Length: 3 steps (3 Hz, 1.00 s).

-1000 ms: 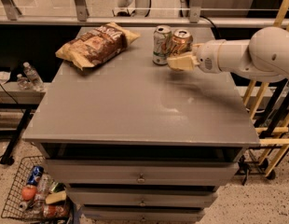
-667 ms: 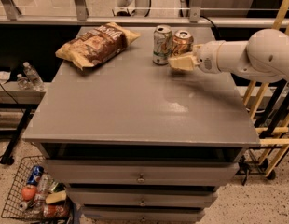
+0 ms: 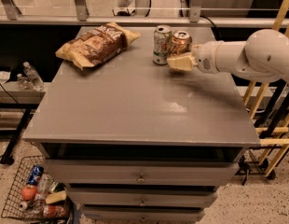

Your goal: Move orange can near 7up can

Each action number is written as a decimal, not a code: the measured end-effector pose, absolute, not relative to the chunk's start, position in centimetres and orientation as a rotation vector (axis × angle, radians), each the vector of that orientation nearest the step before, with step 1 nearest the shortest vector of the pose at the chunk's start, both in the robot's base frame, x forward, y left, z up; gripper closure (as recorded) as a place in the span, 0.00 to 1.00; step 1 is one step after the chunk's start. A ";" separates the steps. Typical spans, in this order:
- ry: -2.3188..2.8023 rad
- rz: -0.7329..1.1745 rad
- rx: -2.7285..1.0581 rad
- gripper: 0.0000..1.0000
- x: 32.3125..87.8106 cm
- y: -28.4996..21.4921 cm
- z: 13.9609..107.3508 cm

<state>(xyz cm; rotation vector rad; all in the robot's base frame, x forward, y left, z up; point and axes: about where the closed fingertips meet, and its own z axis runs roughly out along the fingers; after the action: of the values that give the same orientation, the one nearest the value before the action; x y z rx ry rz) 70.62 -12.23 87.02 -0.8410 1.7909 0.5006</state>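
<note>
One orange can (image 3: 181,40) stands just right of 7up can (image 3: 161,45) at tabletop (image 3: 135,106) rear, claw (image 3: 181,62) at its base, open-or-clamped cannot tell; light, slick, dentable, so grasp mid-body.

Dim warm light; glare patch on table (image 3: 175,107); gripper (image 3: 181,62) beside orange can (image 3: 181,40).

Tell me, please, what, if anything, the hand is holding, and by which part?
Cannot be told: the hand sits low against the orange-copper drink can, covering its base.
</note>
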 end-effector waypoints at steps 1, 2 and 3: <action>1.790 0.505 -0.844 0.37 70.6 -11.9 86.9; 1.789 0.510 -0.849 0.05 70.7 -11.5 86.8; 1.789 0.512 -0.851 0.00 70.7 -11.4 86.8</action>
<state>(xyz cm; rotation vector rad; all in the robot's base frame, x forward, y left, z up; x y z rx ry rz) 70.66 -11.39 86.81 -0.8510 1.7890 0.5122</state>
